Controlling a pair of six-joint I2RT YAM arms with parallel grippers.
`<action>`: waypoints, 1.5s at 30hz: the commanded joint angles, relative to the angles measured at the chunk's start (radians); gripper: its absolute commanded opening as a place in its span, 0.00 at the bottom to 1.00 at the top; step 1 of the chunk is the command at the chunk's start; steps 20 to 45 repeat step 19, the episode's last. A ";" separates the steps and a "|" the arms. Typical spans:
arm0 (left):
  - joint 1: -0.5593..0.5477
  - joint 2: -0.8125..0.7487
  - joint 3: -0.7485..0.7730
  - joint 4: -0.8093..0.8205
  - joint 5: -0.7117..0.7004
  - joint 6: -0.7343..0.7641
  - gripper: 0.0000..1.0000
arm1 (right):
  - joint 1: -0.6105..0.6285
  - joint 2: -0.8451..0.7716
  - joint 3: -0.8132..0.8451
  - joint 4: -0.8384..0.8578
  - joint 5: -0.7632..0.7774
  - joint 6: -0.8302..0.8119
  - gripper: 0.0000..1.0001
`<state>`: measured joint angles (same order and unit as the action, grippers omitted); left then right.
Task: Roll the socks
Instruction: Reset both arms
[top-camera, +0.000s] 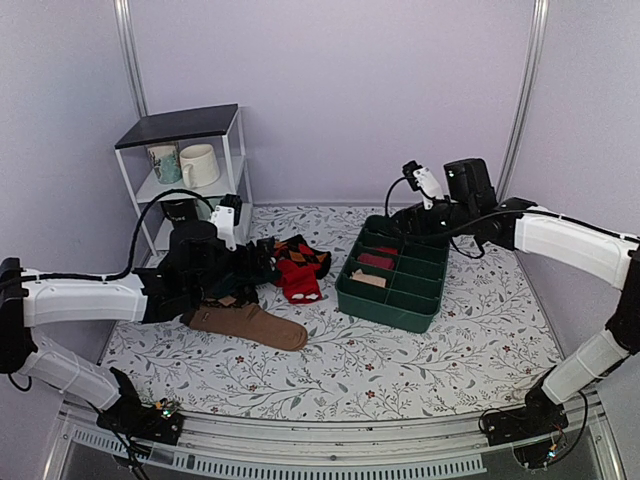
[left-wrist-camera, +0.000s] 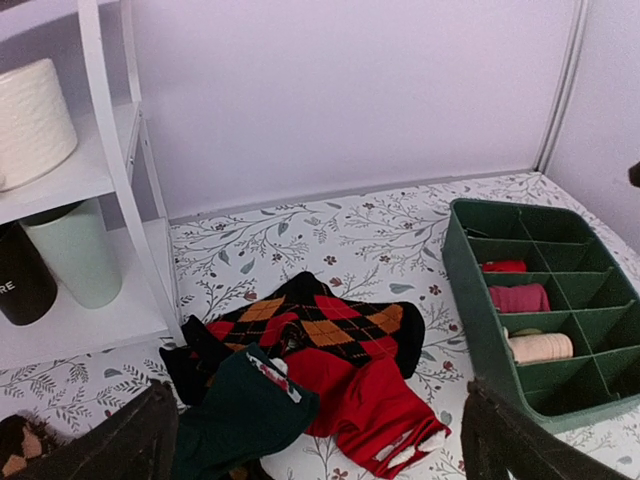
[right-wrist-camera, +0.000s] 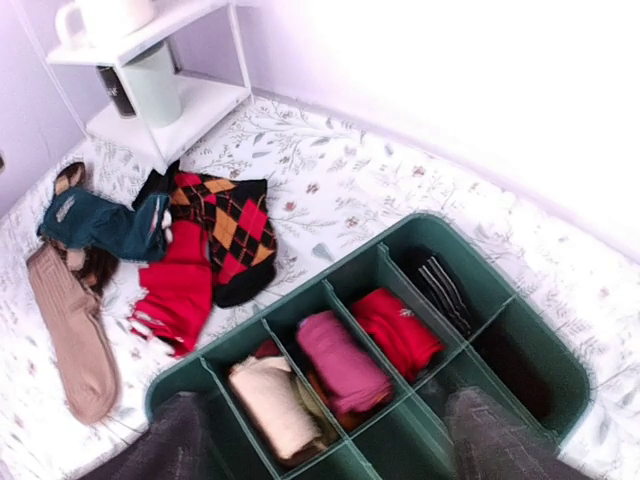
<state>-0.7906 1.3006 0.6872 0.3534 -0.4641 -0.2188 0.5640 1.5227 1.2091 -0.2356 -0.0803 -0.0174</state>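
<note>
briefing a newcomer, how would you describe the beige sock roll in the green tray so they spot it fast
Find the green divided tray on the table's right side. In its filled row, the beige sock roll sits at the end nearest the loose sock pile, beside the pink roll. It's the only pale cream bundle; the rest are pink, red or dark.

A robotics test cell dressed as a home corner is shown: a left arm and a right arm are bolted to a metal rail, plain lilac panels are framed by aluminium posts, and the floral-clothed surface is furnished with a white-framed mug shelf.
</note>
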 joint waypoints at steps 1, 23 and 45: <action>0.011 0.019 0.031 -0.027 -0.074 -0.050 0.99 | -0.011 -0.095 -0.107 0.048 0.077 0.048 0.99; -0.003 0.002 0.004 0.023 -0.189 -0.082 0.99 | -0.021 -0.361 -0.370 0.094 0.107 0.160 1.00; -0.003 0.002 0.004 0.023 -0.189 -0.082 0.99 | -0.021 -0.361 -0.370 0.094 0.107 0.160 1.00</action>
